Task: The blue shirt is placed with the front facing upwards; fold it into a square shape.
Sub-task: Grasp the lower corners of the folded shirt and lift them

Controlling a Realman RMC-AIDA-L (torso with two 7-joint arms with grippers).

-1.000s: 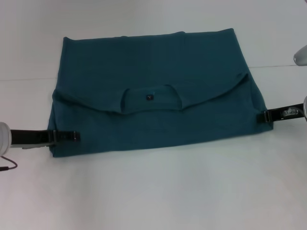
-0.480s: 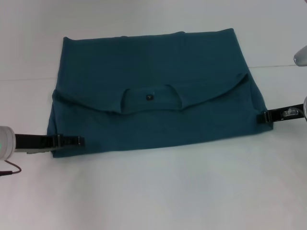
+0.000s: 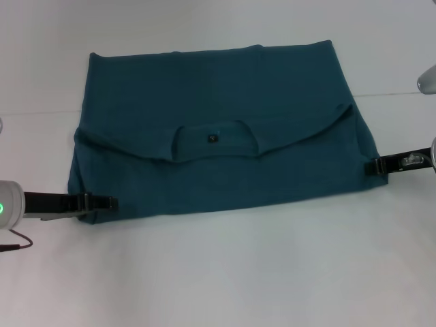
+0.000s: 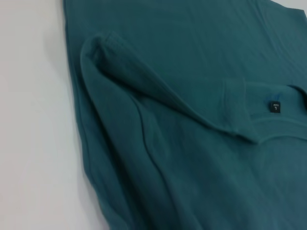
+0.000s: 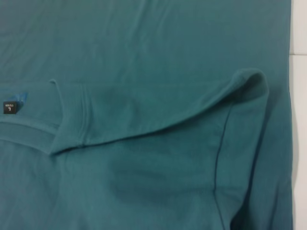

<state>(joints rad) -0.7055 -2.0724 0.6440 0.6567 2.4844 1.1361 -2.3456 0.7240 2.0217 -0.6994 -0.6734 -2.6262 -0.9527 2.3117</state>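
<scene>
Head view: both grippers at the shirt's near corners

Teal-blue cotton shirt (image 3: pixel 218 129) lies crosswise on the white table (image 3: pixel 238 272), between left gripper (image 3: pixel 102 202) and right gripper (image 3: pixel 371 166); I cannot tell whether either pinches cloth

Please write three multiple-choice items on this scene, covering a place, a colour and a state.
1. Where is the left gripper?
A. at the shirt's near left corner
B. on the collar
C. beyond the far edge

2. What colour is the blue shirt?
A. red
B. teal-blue
C. white

3. How does the shirt lie?
A. hanging
B. crumpled in a ball
C. folded over, neck label showing

Key: 1 A, its fingertips sit at that corner, as the right gripper does opposite; 2 B, plain in every view; 3 C, the collar lies over the lower layer.
</scene>
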